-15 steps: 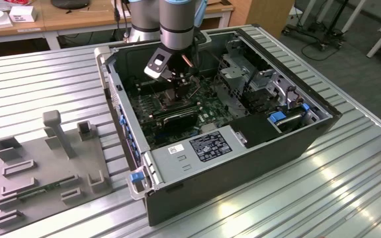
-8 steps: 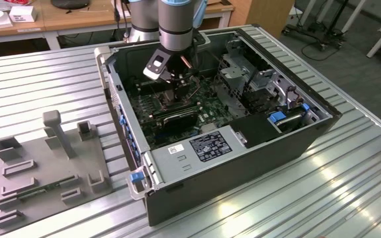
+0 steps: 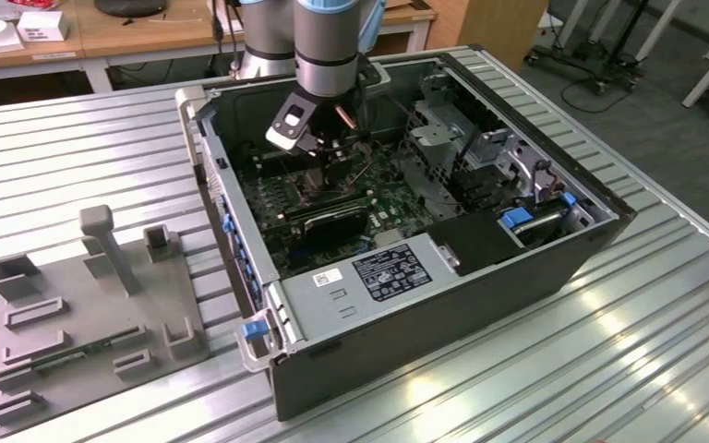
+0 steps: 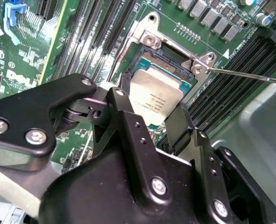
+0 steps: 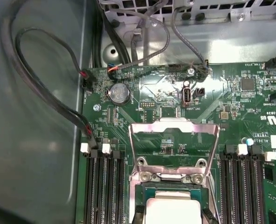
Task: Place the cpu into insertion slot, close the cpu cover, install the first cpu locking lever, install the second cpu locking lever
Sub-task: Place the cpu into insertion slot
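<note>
Nearest the lens in the second wrist view are the black linkages of the pincer [image 4: 149, 108]. It is narrowed onto the cpu [image 4: 157, 91], with its fingers [image 4: 179, 125] against two opposite edges of the small, pale silvery chip. The cpu sits over the socket [image 4: 163, 59], a dark square recess with a silvery metal rim. Whether the chip is fully seated cannot be told. A thin metal lever [image 4: 250, 75] juts out from one corner of the rim, over a row of long black memory slots [image 4: 231, 95]. In the first wrist view the cover [image 5: 175, 125], a thin silvery frame, stands open beyond the socket, clear of the cpu. The green circuit board [image 5: 250, 107] shows through its cut-out middle, and memory slots run along both sides of the socket. In the exterior view the arm [image 3: 328, 46] reaches down into an open computer case [image 3: 478, 305], which lies on its side on a ridged metal tabletop [image 3: 650, 369]. A grey fixture plate [image 3: 84, 314] lies on the tabletop at the exterior view's left, well apart from the case.
</note>
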